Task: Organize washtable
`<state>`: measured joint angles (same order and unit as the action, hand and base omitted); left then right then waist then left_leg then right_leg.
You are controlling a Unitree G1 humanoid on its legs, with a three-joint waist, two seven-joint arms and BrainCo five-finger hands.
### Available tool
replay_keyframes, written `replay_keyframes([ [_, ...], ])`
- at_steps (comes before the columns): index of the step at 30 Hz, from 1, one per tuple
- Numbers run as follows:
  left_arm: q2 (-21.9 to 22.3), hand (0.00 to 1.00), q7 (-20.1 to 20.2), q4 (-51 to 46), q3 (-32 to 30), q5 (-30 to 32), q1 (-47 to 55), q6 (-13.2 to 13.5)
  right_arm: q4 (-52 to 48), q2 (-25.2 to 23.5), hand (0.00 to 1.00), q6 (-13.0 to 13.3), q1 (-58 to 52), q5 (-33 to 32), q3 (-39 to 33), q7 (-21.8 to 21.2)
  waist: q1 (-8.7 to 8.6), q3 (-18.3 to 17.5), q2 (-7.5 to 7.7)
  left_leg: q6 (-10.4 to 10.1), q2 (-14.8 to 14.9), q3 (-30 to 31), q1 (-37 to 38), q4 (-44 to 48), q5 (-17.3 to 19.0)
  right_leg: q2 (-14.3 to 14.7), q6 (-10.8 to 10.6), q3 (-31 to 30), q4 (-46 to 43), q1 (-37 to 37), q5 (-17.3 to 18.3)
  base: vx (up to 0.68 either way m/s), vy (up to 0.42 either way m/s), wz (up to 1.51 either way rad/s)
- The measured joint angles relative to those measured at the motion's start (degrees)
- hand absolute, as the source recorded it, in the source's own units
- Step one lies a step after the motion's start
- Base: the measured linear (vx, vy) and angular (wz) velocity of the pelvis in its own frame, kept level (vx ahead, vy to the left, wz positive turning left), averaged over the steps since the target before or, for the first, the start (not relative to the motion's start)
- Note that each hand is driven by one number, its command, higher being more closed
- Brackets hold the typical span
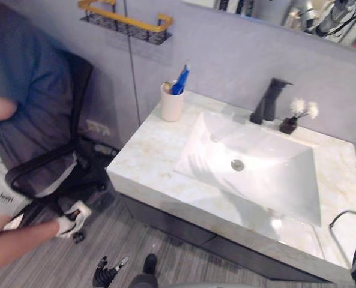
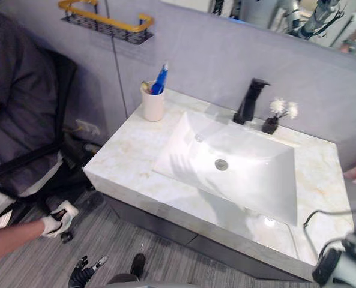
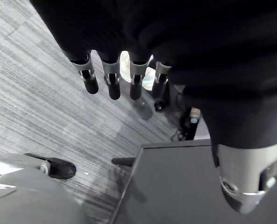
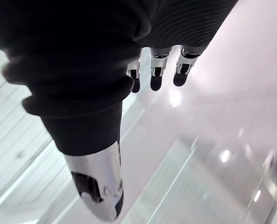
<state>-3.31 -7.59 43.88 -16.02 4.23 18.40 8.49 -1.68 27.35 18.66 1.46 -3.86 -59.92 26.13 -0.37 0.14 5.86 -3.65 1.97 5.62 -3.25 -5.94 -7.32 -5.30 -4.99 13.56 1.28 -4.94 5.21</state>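
Here, the marble washtable (image 1: 144, 159) runs lengthwise along the wall, with a white basin (image 1: 274, 180) sunk in its middle. A black faucet (image 1: 268, 102) stands behind the basin. At the back left corner, a cream cup (image 1: 171, 105) stands upright, and a blue toothbrush (image 1: 180, 81) in it leans toward the faucet side. A small flower vase (image 1: 289, 124) sits just beside the faucet. Your left hand (image 3: 112, 81) hangs over the floor, fingers straight and empty, well apart from the cup. Your right hand (image 4: 157, 74) is likewise relaxed and empty.

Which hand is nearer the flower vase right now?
Right. The right hand is by the counter's front right corner, on the vase's side; the left hand hangs low near the floor, off the front left.
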Motion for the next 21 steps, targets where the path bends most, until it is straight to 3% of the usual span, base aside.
replay_keyframes([
  [1,0.50,0.00,-0.01,-0.01,-0.64,0.06,0.03,-0.13,-0.20,-2.18,0.00,-0.43,-2.21,0.06,-0.60,0.59,-0.39,-0.29,-0.24,0.00,-0.01,-0.17,0.00,0.00,0.02,0.00,0.24,0.16,0.08,0.00,0.12,0.00,-0.005,-0.17],
  [3,2.56,0.00,-0.17,-0.08,-3.17,0.49,0.06,-0.71,-1.58,-11.99,0.00,-2.18,-10.41,1.97,-0.90,3.27,-0.68,-0.91,-0.93,-0.10,0.28,-1.30,0.27,0.02,0.34,-0.16,0.27,0.62,0.08,0.02,0.10,0.01,-0.006,-0.18],
  [4,3.75,0.00,-0.24,-0.10,-3.71,0.65,0.13,-0.94,-2.21,-18.67,0.00,-4.55,-14.53,3.12,-0.39,5.58,-0.70,-1.42,-1.63,-0.09,0.45,-1.94,0.74,0.06,0.40,-0.38,0.26,0.79,-0.04,-0.10,0.08,0.03,-0.010,-0.16],
  [5,3.96,0.00,-0.27,-0.11,-3.82,0.66,0.10,-0.98,-2.20,-20.03,0.00,-5.06,-15.24,3.28,-0.31,6.09,-0.68,-1.50,-1.77,-0.01,0.57,-2.17,0.90,0.10,0.35,-0.41,0.26,0.81,-0.05,-0.22,0.08,0.05,-0.022,-0.12],
  [7,4.78,0.00,-0.96,-0.17,-3.76,0.66,0.14,-1.42,-1.93,-28.83,0.00,-8.17,-19.12,3.19,1.38,9.21,-0.61,-1.97,-2.53,0.16,0.86,-2.99,1.99,0.35,0.48,-0.61,0.14,1.09,-0.09,-1.15,0.16,0.03,-0.024,-0.10],
  [8,5.19,0.00,-1.35,-0.19,-3.78,0.62,0.07,-1.54,-0.84,-30.66,0.00,-8.78,-20.17,2.68,2.91,10.45,-0.67,-2.03,-2.70,0.16,1.00,-3.36,2.19,0.37,0.61,-0.64,0.13,1.30,-0.13,-1.21,0.16,0.01,-0.015,-0.17],
  [13,4.18,0.00,-2.55,0.06,-1.14,-0.24,-0.37,-1.79,13.93,-32.01,0.00,-8.64,-21.42,-4.78,8.66,9.86,-0.41,-1.57,-3.00,0.28,1.03,-4.78,4.04,0.07,1.82,-1.66,-0.59,2.26,-2.91,-1.34,1.14,0.00,-0.003,-0.12],
  [16,3.45,0.00,-2.50,1.76,0.32,-1.49,-1.84,-1.80,29.99,-33.14,0.00,-9.00,-21.38,-9.21,15.35,4.65,-0.11,-1.50,-3.08,0.64,0.92,-5.54,4.44,0.03,2.09,-2.02,-0.68,2.22,-3.58,-1.36,1.58,0.00,0.005,-0.02],
  [18,3.40,0.00,-2.53,3.33,1.29,-2.18,-3.07,-1.81,40.96,-33.10,0.00,-10.34,-20.67,-12.09,20.08,-1.31,0.21,-1.19,-3.50,0.67,0.67,-6.31,5.16,0.01,2.56,-2.17,-0.94,2.24,-3.67,-1.88,1.77,0.00,0.003,-0.06],
  [21,4.35,0.00,-2.44,4.20,4.32,-2.56,-4.25,-1.90,47.80,-32.92,0.00,-11.43,-20.55,-13.54,22.72,-6.87,1.19,-0.91,-3.90,1.07,-0.04,-6.76,5.48,-0.01,2.84,-2.96,-1.30,2.24,-4.00,-2.05,2.04,0.02,0.025,-0.01],
])
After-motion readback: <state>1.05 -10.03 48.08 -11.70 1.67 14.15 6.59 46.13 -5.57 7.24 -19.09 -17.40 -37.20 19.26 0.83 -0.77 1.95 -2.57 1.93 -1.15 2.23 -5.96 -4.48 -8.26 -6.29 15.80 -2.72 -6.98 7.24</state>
